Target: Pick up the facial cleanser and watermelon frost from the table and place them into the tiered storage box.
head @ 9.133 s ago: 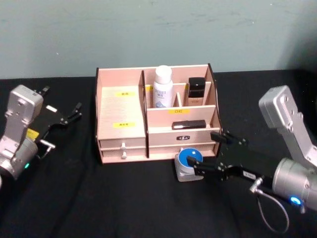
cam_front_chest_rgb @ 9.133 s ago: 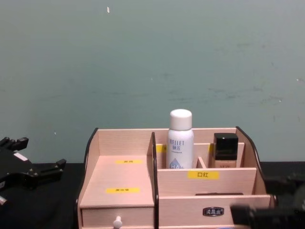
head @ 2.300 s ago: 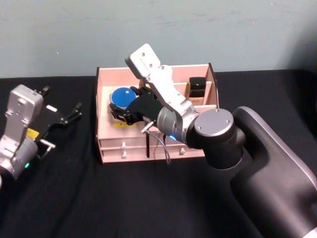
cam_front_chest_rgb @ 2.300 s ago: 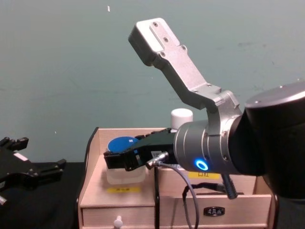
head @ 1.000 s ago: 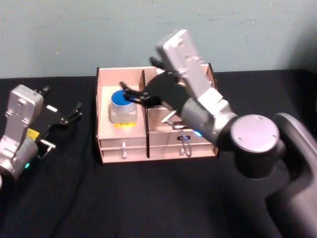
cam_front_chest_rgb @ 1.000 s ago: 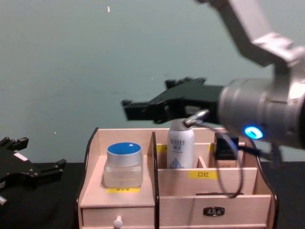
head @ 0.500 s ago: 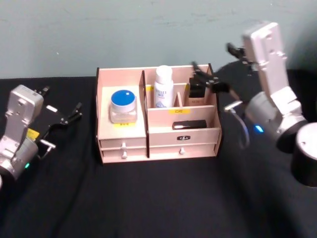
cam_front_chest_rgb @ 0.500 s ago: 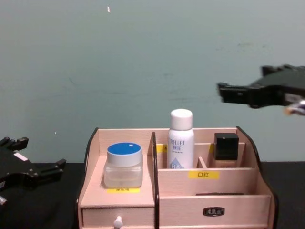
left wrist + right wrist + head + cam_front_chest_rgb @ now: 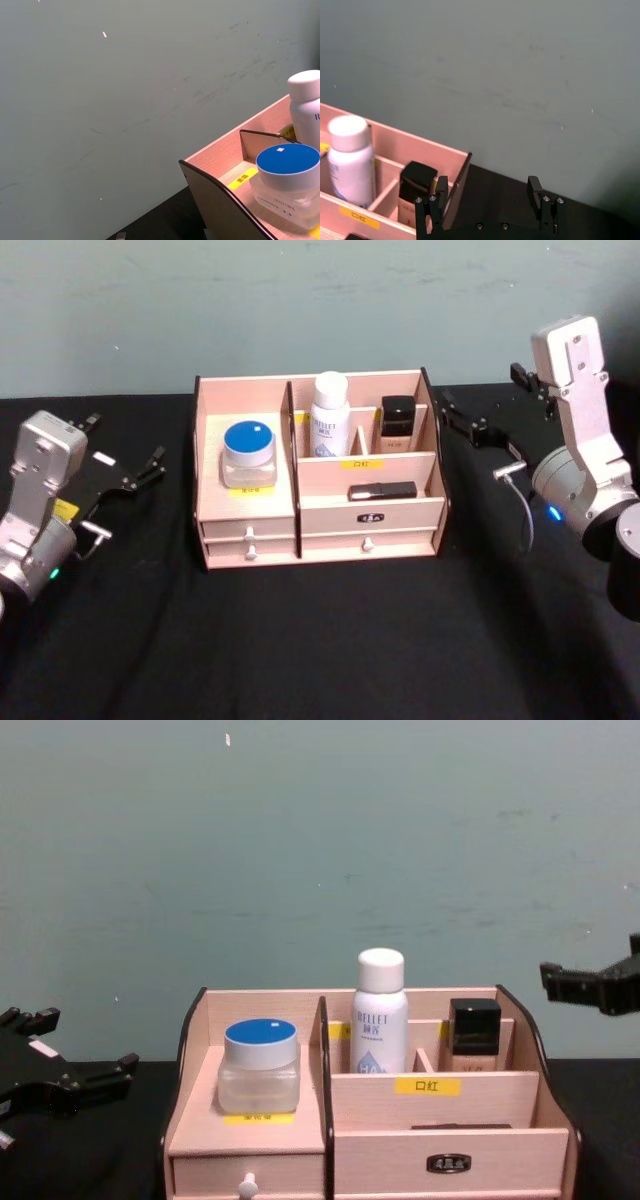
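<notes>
jar: the blue-lid jar (image 9: pixel 248 453) stands upright in the left compartment of the box (image 9: pixel 315 530), on the upper step, above a yellow label
bottle: the white bottle (image 9: pixel 329 416) stands upright in the back middle compartment, beside a black-cap bottle (image 9: pixel 398 423)
which is which: i cannot read enough on the labels to tell you which one is the cleanser and which the frost
right gripper: the right gripper (image 9: pixel 490 405) is in the air just right of the box, fingers spread apart and nothing between them
left gripper: the left gripper (image 9: pixel 125 472) is parked well to the left of the box, fingers apart, nothing in them
how the jar handles: it looks like clear thick glass or hard plastic, so stiff and probably slippery; if you must move it, take it on the flat sides under the lid
how the bottle handles: tall and narrow, probably light plastic, it can tip easily; hold it at the middle of the body, not at the cap
progress: both things seem to be in the box, so i judge the task near its end
</notes>
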{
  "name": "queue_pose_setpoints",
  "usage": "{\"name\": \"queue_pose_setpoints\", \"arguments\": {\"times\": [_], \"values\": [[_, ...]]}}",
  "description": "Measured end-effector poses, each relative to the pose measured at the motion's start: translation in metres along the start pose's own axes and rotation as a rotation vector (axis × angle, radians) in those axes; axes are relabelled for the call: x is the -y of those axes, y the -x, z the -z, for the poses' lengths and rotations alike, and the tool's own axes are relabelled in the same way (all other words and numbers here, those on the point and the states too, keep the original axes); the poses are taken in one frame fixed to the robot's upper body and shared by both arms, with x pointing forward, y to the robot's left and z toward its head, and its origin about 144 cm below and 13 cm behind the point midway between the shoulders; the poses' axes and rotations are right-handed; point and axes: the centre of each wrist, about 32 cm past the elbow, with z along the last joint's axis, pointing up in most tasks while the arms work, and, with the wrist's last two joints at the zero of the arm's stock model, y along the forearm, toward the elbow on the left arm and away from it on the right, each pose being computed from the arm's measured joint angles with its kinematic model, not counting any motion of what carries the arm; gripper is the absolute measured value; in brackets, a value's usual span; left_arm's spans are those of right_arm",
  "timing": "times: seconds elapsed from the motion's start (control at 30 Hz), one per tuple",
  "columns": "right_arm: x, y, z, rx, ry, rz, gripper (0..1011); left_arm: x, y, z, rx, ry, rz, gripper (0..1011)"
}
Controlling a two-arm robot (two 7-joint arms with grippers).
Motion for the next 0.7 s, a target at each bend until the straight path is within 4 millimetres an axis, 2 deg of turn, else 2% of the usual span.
{"name": "queue_pose_setpoints", "arguments": {"times": [0.37, 0.7], "values": [[-0.015, -0.003, 0.021, -0.011, 0.072, 0.010, 1003, 0.000, 0.000, 0.000, 0.000, 0.000, 0.000, 1001], [-0.016, -0.003, 0.022, -0.010, 0.078, 0.011, 1003, 0.000, 0.000, 0.000, 0.000, 0.000, 0.000, 1001]]}}
